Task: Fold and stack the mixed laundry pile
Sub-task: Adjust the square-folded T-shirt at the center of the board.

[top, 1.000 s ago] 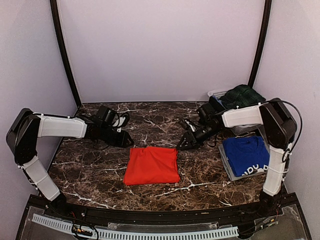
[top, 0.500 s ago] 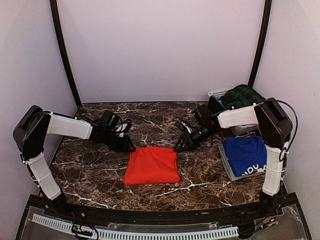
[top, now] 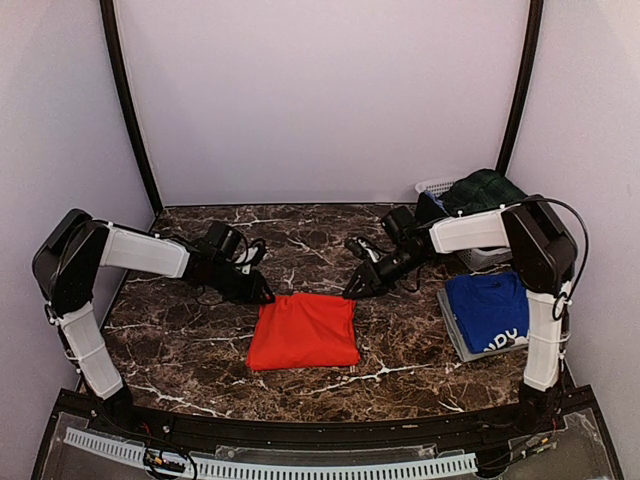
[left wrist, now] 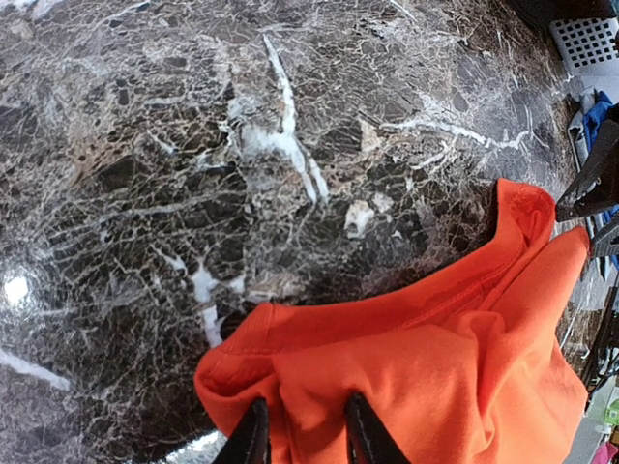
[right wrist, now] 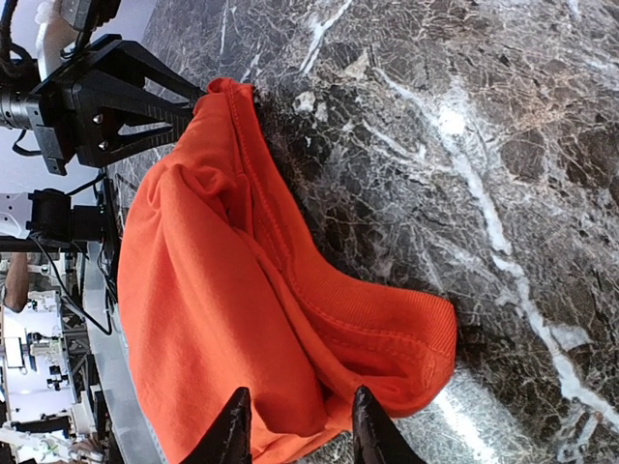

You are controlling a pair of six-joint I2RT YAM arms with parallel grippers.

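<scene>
The red-orange T-shirt (top: 303, 330) lies folded mid-counter (top: 180, 340), toward the front edge. The left gripper (left wrist: 305, 437) is at the shirt's far left corner with its 2 fingers part open. The right gripper (right wrist: 300, 425) is closing at the far right corner, where the cloth is bunched and raised. At the right edge, the royal blue T-shirt (top: 490, 305) rests on the grey tray (top: 455, 338). The tartan skirt (top: 487, 190) fills the white basket (top: 432, 187) in the far right corner.
</scene>
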